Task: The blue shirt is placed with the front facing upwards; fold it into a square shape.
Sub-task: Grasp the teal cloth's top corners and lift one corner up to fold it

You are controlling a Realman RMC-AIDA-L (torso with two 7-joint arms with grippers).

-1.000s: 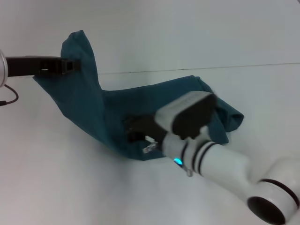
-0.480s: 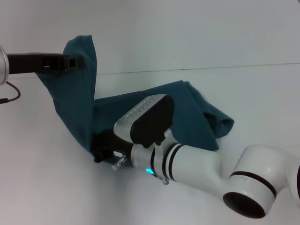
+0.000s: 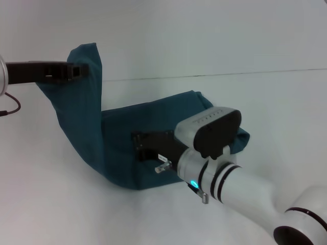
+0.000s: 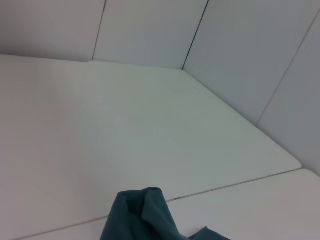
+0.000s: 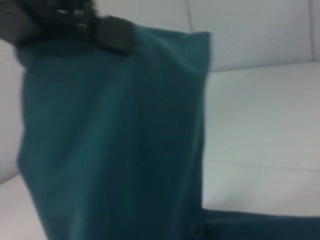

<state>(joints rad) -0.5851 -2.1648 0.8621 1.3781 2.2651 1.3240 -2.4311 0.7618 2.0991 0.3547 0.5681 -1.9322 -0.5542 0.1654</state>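
Right pincer (image 3: 140,148) has swung back rightward onto the cloth.
My left pincer (image 3: 76,70) holds the blue shirt (image 3: 122,135) aloft, left of the right pincer, whose opening I cannot tell.

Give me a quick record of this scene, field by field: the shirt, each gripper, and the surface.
shirt: the blue shirt, one end lifted high, the rest bunched on the table
left gripper: left gripper, raised at the left, shut on the shirt's lifted end
right gripper: right gripper, low over the shirt's lying part; grip not discernible
surface: white table
fold state: not yet square
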